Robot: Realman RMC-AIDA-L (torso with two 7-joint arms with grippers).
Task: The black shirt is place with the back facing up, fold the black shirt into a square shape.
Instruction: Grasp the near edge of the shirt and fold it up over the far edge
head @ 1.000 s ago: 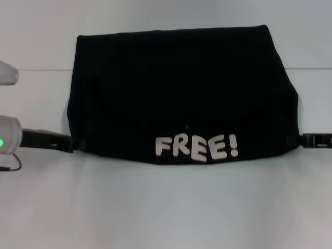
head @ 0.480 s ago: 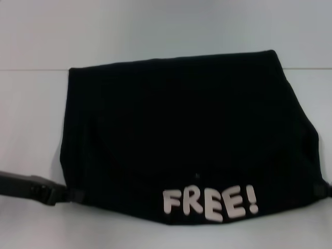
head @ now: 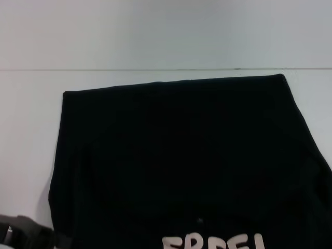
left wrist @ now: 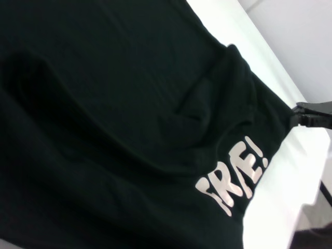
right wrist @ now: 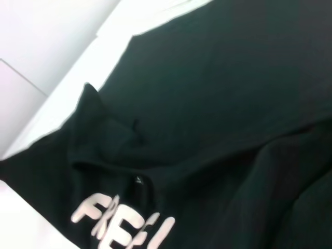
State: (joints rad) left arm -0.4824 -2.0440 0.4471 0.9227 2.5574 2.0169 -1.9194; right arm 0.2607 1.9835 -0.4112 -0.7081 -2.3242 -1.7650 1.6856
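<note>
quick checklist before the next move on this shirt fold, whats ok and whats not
1. Left hand at the black shirt near left corner: ok.
2. Left hand's grip closed on cloth: cannot tell.
3. Right hand at the opposite edge, seen from the left wrist: ok.
4. Far fold edge straight: ok.
5. Fabric flat near the lettering: not ok, creased.
6. Square shape reached: cannot tell, shirt runs out of view.

There is one black shirt (head: 176,155), and it bears one line of pale lettering (left wrist: 236,179) with an exclamation mark at its end. One white surface (head: 155,41) carries it, the only surface in view. Two grippers show: the left gripper (head: 26,236) at the shirt's near left corner in the head view, and the right gripper (left wrist: 314,115) at the shirt's near right corner in the left wrist view.
</note>
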